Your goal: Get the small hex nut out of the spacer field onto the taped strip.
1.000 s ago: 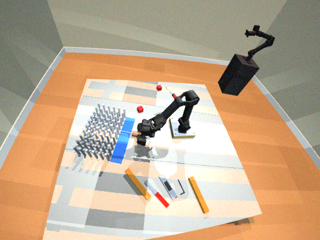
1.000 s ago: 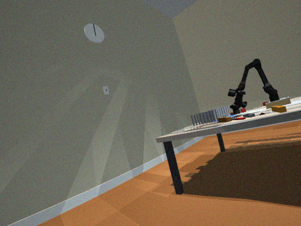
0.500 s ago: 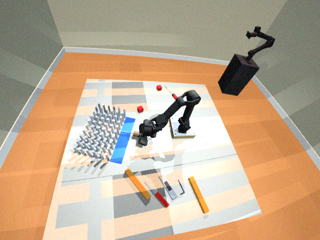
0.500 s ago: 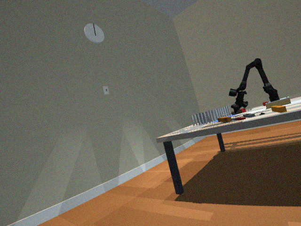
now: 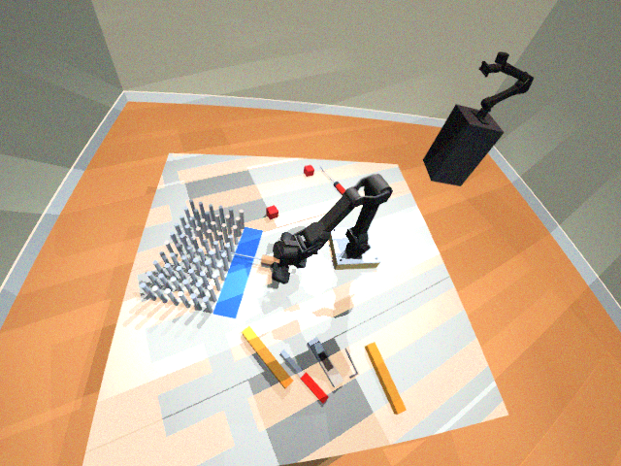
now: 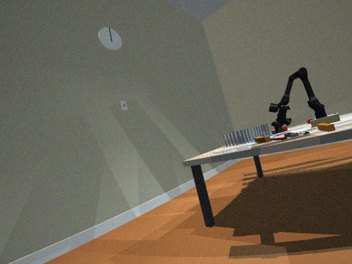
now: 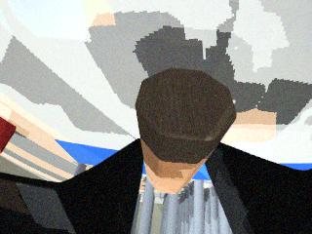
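Note:
My gripper is shut on the wooden handle of a thin-shafted tool, low over the table beside the taped strip. The tool's thin pale shaft reaches across the blue taped strip toward the spacer field. Its far end is at the front row; whether it touches a spacer or the table cannot be told. The metal spacers that show stand upright in a dense block beyond the strip. The hex nut cannot be made out in any view.
Red cubes and a red-handled screwdriver lie behind the arm. Two orange bars, a red-handled tool, a grey-black tool and an L-shaped key lie toward the near edge.

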Motion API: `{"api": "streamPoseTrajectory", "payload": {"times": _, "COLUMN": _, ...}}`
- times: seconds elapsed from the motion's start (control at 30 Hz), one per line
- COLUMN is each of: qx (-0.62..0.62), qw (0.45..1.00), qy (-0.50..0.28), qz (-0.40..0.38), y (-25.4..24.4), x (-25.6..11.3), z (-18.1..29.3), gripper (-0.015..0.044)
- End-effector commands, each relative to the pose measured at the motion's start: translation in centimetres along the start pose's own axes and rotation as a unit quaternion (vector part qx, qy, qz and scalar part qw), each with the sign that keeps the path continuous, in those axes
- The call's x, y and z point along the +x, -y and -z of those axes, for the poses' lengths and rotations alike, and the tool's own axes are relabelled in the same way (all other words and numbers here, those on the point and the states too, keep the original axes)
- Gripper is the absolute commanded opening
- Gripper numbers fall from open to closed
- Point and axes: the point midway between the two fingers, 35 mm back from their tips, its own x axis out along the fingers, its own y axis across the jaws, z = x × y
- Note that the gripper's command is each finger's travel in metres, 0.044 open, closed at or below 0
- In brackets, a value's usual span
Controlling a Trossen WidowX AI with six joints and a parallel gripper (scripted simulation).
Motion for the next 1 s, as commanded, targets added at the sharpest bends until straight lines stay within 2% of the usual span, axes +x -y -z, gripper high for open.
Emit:
{"api": "streamPoseTrajectory", "payload": {"times": 0.0, "qx": 0.003, "qw": 1.0, "qy": -0.004, "qz": -0.002, "y": -0.1, "x": -0.3, "z": -0.1, "gripper": 0.0}}
{"api": "streamPoseTrajectory", "payload": {"times": 0.97, "qx": 0.003, "qw": 1.0, "qy": -0.003, "qz": -0.002, "y": -0.2, "x": -1.5, "z": -2.0, "gripper": 0.0}}
